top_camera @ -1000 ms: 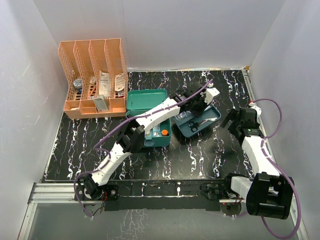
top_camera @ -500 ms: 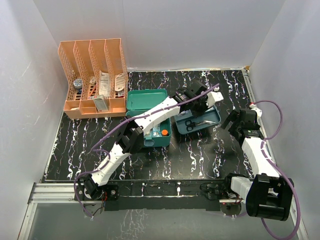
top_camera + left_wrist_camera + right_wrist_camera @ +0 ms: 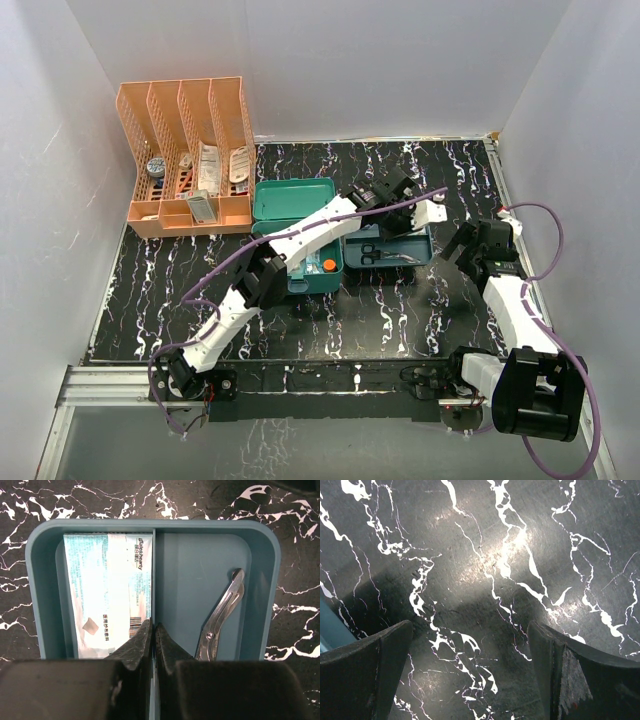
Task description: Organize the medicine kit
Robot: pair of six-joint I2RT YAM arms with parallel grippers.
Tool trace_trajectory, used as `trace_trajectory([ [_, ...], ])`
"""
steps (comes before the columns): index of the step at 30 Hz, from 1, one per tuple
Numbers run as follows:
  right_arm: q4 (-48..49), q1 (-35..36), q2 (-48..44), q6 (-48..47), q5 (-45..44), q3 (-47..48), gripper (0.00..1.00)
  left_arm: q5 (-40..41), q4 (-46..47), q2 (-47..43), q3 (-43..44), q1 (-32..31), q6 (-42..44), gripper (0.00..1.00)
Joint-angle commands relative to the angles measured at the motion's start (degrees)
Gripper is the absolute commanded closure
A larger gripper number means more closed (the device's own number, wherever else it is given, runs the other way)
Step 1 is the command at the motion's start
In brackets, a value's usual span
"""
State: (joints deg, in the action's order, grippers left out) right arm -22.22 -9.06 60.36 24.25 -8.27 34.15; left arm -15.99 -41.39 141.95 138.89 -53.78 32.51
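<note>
One second brings the tray (image 3: 264,580) squarer and closer, just beside the open kit (image 3: 291,199) at mid-table, dragged by the left claw (image 3: 152,635) pinched shut on its divider (image 3: 154,570). Right claw (image 3: 470,672) hangs wide open, empty; the tray probably goes into the kit next.

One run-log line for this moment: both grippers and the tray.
left gripper: shut on insert tray divider | tray: beside open medicine kit, holds packet, scissors | right gripper: open above table
</note>
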Motion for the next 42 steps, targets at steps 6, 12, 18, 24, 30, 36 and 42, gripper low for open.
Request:
trace_trajectory([
  [6, 3.7, -0.3, 0.3, 1.4, 1.7, -1.0, 0.02, -1.2, -0.3, -7.6, 2.7, -1.1, 7.9, 1.00],
  [12, 4.3, -0.3, 0.2, 1.8, 2.5, -1.8, 0.02, -0.6, -0.2, -8.4, 2.8, -1.9, 8.9, 1.00],
  [18, 4.6, -0.3, 0.3, 1.9, 2.9, -2.2, 0.02, 0.5, -0.2, -9.0, 3.1, -2.2, 10.6, 1.00],
  [24, 4.4, -0.3, 0.6, 2.3, 2.7, -2.4, 0.02, 2.1, -0.2, -9.6, 3.6, -2.2, 12.3, 1.00],
  [30, 4.1, -0.3, 1.7, 2.4, 2.7, -2.2, 0.02, 3.2, -0.5, -10.4, 3.6, -2.3, 13.0, 1.00],
  [36, 3.9, -0.3, 2.4, 2.4, 2.9, -2.0, 0.02, 4.7, 0.1, -11.2, 3.9, -2.2, 14.5, 1.00],
  [42, 3.9, -0.3, 2.4, 2.3, 3.0, -2.0, 0.02, 6.8, -1.4, -12.0, 4.2, -2.3, 15.3, 1.00],
])
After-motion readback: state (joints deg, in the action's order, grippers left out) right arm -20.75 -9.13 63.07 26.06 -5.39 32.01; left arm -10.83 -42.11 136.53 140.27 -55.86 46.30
